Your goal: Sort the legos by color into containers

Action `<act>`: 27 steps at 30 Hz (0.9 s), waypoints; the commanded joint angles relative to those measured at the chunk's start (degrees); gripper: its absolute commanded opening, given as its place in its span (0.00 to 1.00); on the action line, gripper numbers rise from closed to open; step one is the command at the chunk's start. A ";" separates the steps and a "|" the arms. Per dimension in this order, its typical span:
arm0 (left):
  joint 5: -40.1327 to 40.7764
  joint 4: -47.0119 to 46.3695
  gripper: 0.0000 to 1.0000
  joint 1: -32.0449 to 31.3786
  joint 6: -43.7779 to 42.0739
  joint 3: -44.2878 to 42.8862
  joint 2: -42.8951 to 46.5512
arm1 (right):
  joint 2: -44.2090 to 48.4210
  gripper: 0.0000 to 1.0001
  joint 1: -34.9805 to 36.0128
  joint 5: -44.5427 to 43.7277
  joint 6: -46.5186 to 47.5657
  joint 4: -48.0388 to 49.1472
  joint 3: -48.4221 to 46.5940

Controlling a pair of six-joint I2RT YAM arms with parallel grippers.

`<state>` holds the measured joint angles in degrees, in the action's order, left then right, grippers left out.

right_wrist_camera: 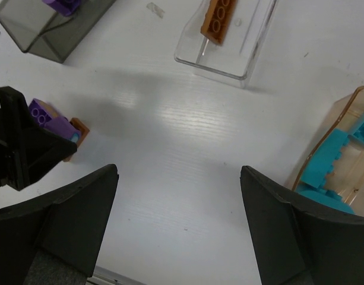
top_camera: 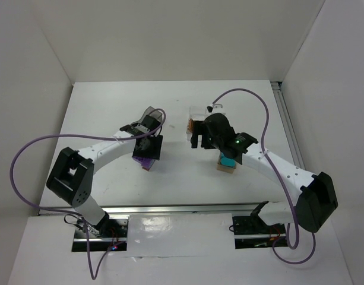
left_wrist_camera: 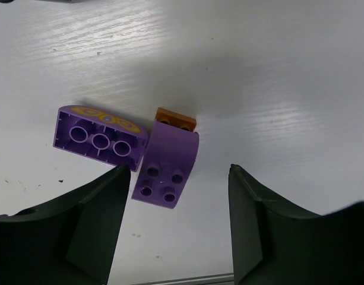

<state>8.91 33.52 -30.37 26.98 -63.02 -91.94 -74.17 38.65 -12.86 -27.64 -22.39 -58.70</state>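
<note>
Fingers point(left_wrist_camera: 81, 225) of my left tool point(left_wrist_camera: 179, 175) stand released over two purple legos point(left_wrist_camera: 167, 169) and an orange lego point(left_wrist_camera: 176, 119), left of the table point(left_wrist_camera: 271, 71) middle, toward its near edge; my right tool point(right_wrist_camera: 179, 175) is released too.

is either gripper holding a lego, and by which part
Nothing is held: the left gripper is open over a purple brick, the right gripper open over the table.

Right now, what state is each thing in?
Left fingers: open, empty.
Right fingers: open, empty.
Dark smoky-grey translucent box: holds a purple brick.
Clear plastic box: holds an orange-brown brick.
Tan box: holds teal bricks.
Two loose purple bricks, one loose orange-brown brick: on white table, bunched together.
</note>
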 commanded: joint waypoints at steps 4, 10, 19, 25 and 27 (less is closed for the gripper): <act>4.28 -0.47 0.73 -0.74 1.32 -0.52 -1.75 | 0.17 0.91 -0.33 0.38 -0.75 -0.81 0.78; 3.75 -0.47 0.67 -0.74 1.32 -0.52 -3.51 | 0.17 0.90 -0.33 0.91 -0.75 -0.28 1.30; 2.34 -1.00 0.53 -1.27 1.32 -0.52 -4.04 | 0.17 0.90 -0.33 0.91 -1.28 -0.28 1.83; 2.87 0.14 0.53 -2.33 1.32 -1.66 -5.87 | 0.69 0.90 -0.33 1.44 -1.28 -0.28 1.83; 2.87 0.76 0.53 -2.33 1.32 -2.19 -5.88 | 1.22 0.90 -0.94 2.05 -1.28 -0.28 1.83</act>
<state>11.73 32.99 -32.27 27.46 -63.11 -97.17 -74.37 38.59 -11.33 -28.56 -23.27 -57.04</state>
